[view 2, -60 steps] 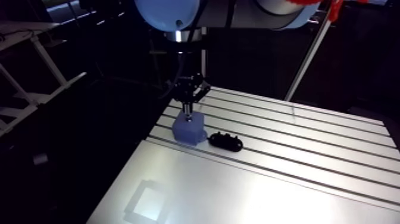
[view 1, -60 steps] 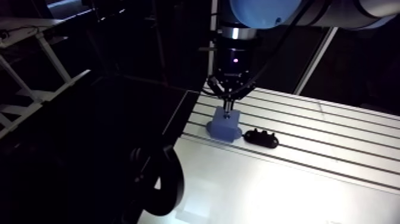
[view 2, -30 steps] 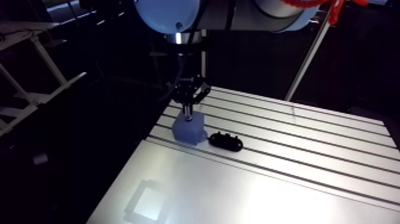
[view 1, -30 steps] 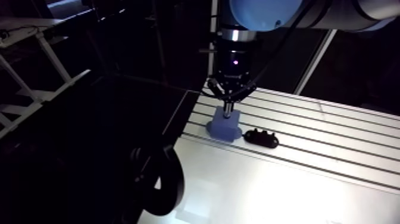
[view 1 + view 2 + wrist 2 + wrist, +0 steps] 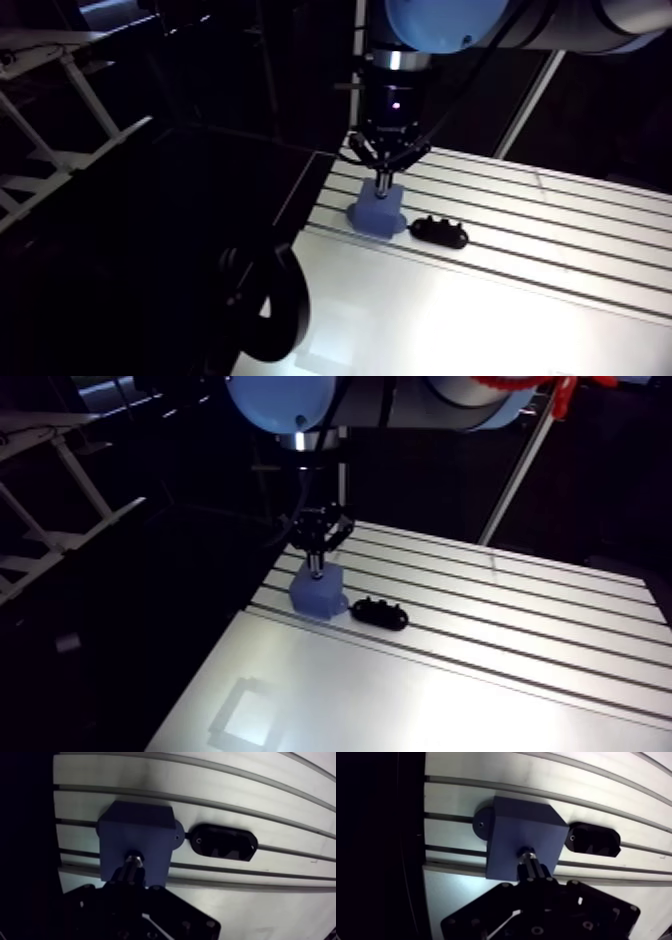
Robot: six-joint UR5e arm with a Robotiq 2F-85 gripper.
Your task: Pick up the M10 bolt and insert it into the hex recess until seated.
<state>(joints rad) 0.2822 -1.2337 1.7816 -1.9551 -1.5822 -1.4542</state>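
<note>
We see the M10 bolt pinched in the gripper, long axis along the tool; its tip meets the top of the blue block, hiding the hex recess; the seating push looks straight down; a black fixture lies just beside.

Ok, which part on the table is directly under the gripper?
The blue plastic block, with the metal bolt tip at its top; the black oblong part lies beside it.
</note>
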